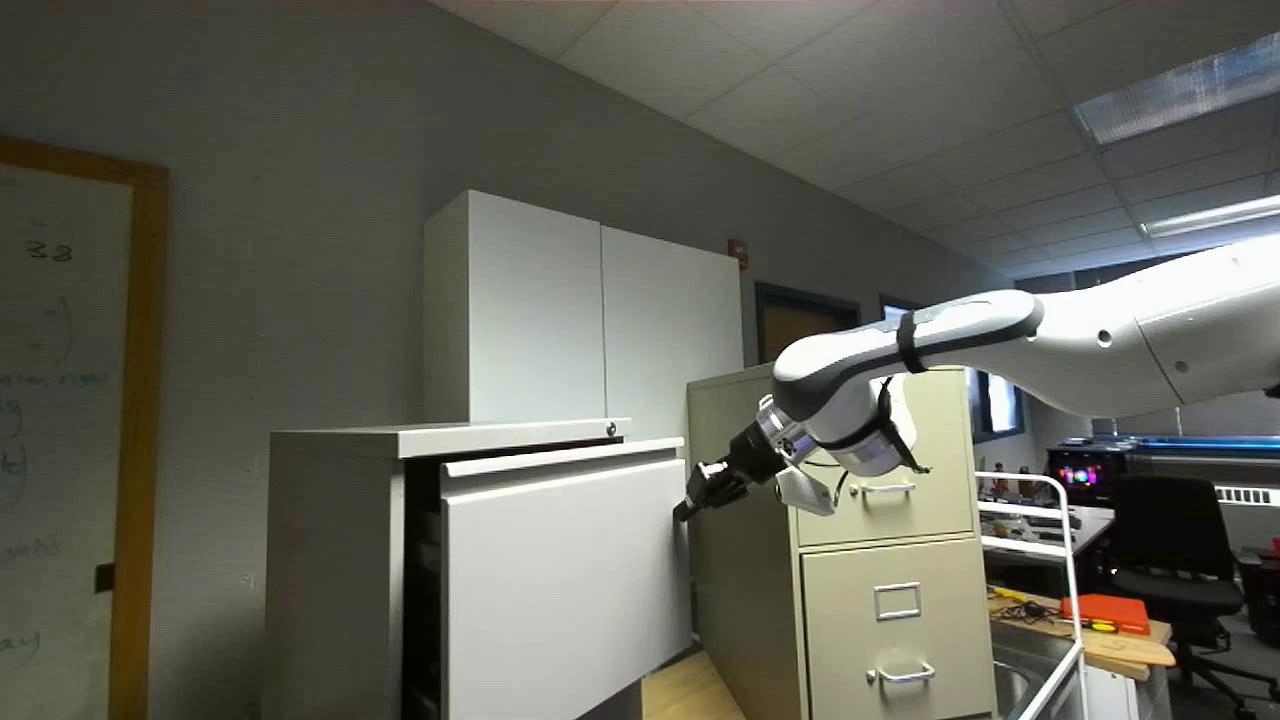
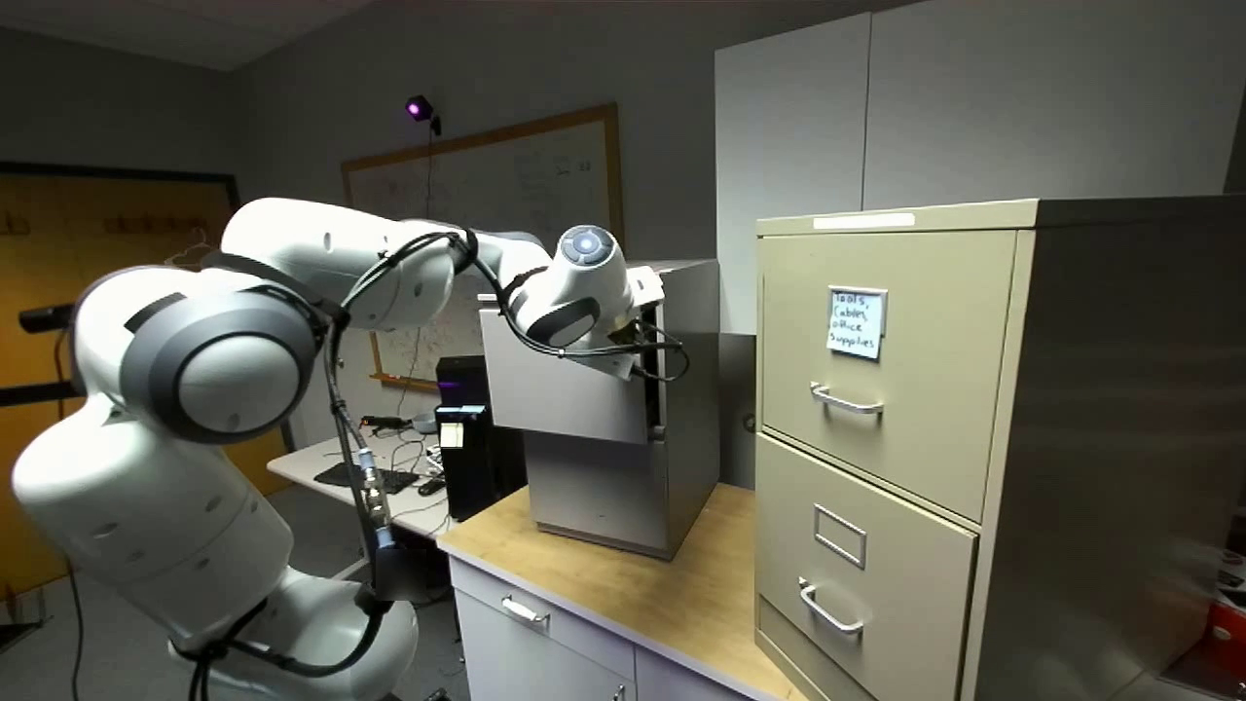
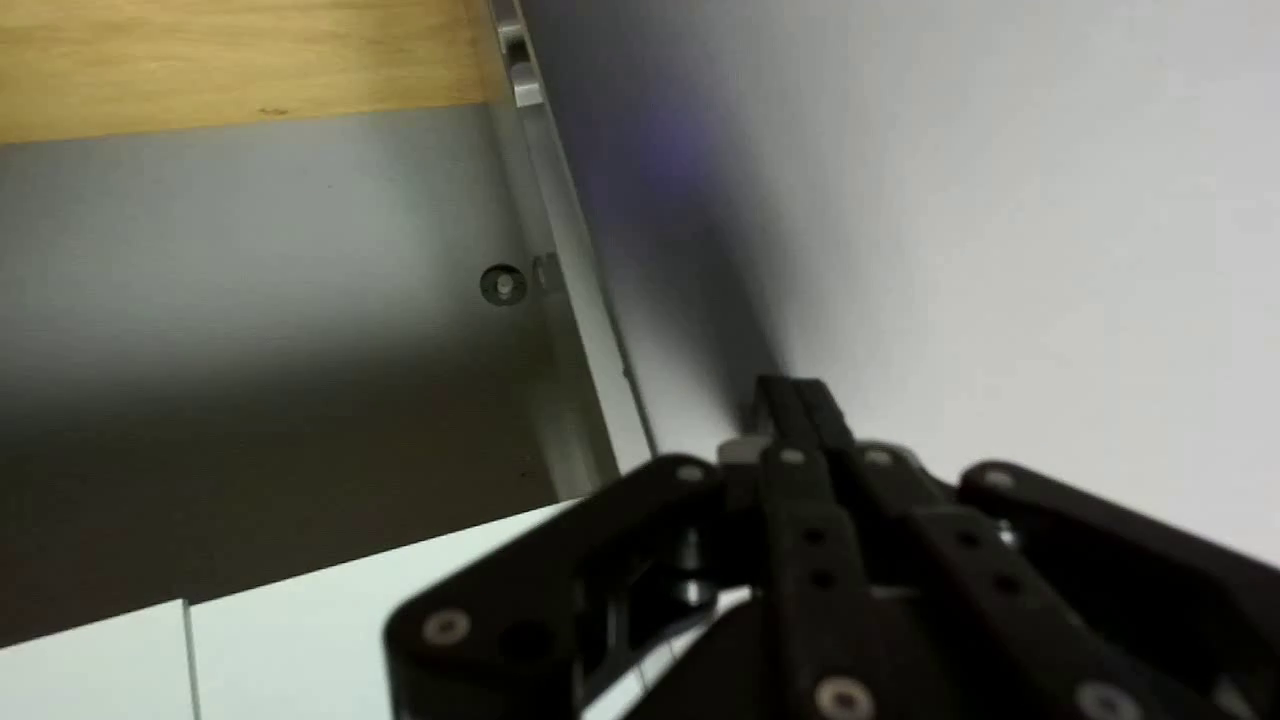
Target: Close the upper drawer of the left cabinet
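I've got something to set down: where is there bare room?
The wooden countertop shows bare in front of the left cabinet and between it and the beige filing cabinet. Crowded: the desk with its black tower, and the open upper drawer, with the fingers at its front.

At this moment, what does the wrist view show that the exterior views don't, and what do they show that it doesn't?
Only the wrist view clearly shows the gripper with its two fingers closed side by side, plus a purple glow on the front of the upper drawer.

Only the exterior views show the robot arm, the beige filing cabinet, the whiteboard and the black office chair.

Shared: the gripper, the upper drawer's front, the wooden countertop and the white two-door cabinet.
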Controlling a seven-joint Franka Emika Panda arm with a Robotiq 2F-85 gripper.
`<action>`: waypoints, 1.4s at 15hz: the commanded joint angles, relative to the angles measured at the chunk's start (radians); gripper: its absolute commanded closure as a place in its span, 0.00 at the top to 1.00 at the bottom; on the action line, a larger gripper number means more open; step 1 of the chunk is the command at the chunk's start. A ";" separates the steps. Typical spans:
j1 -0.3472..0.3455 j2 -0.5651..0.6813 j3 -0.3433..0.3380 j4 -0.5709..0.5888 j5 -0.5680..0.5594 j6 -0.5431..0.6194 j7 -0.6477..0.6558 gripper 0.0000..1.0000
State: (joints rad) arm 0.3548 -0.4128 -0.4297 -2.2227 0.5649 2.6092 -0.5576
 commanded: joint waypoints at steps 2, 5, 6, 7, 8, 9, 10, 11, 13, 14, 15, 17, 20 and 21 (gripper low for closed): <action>-0.030 0.122 -0.017 0.152 0.210 -0.107 -0.045 0.00; -0.099 0.192 0.037 0.220 0.287 -0.173 -0.038 0.00; -0.123 0.214 0.061 0.241 0.299 -0.190 -0.031 0.00; -0.148 0.235 0.086 0.261 0.306 -0.201 -0.025 0.00; -0.171 0.255 0.112 0.280 0.307 -0.207 -0.019 0.00; -0.192 0.276 0.137 0.299 0.307 -0.210 -0.015 0.00; -0.212 0.293 0.161 0.319 0.303 -0.214 -0.010 0.00; -0.229 0.311 0.184 0.339 0.297 -0.214 -0.005 0.00; -0.257 0.347 0.223 0.381 0.285 -0.215 0.008 0.00; -0.270 0.364 0.240 0.400 0.278 -0.216 0.012 0.00; -0.282 0.380 0.255 0.419 0.274 -0.217 0.015 0.00; -0.303 0.406 0.279 0.448 0.259 -0.212 0.020 0.00; -0.333 0.425 0.298 0.475 0.239 -0.232 0.033 0.00; -0.341 0.424 0.302 0.475 0.235 -0.243 0.036 0.00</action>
State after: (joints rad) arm 0.0538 -0.0357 -0.1593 -1.8188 0.8257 2.3908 -0.5619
